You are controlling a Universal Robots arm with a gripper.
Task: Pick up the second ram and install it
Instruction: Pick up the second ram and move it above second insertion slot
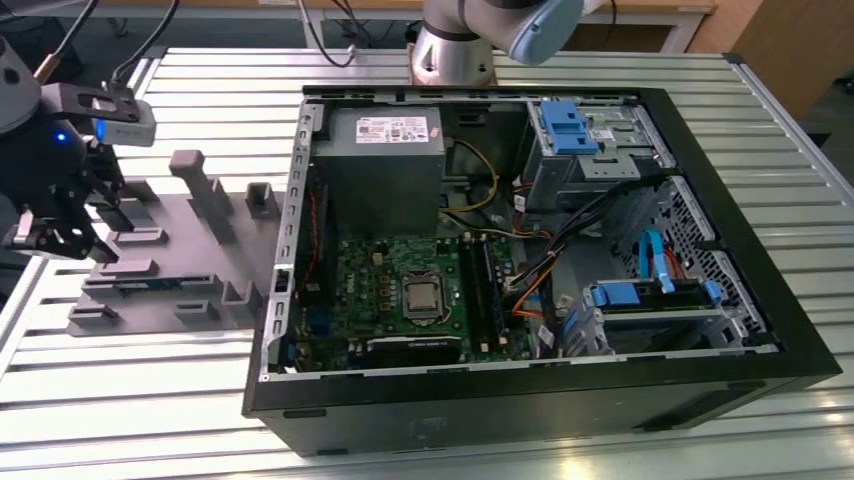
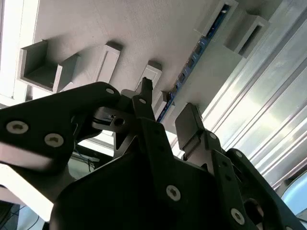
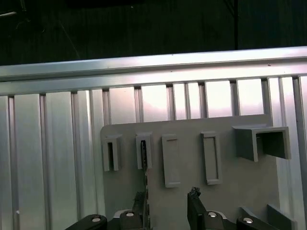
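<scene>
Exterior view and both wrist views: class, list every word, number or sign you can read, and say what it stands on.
Nothing can be read as text.
White power supply label, exterior view: printed, but too small to read.
The second ram, second wrist view: no legible marking.
The grey holder plate, first wrist view: no print visible.

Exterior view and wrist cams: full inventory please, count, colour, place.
computer case: one, black, open, on table
motherboard: one, green, inside case
power supply: one, grey, inside case
drive brackets: two, light blue, inside case
fixture plate: one, grey, exterior view's left of case
second ram: one, blue, on edge in fixture plate
table: one, silver, slatted, under everything
arm: one, grey, beyond case
gripper: one, black, open, over fixture plate at the ram
</scene>
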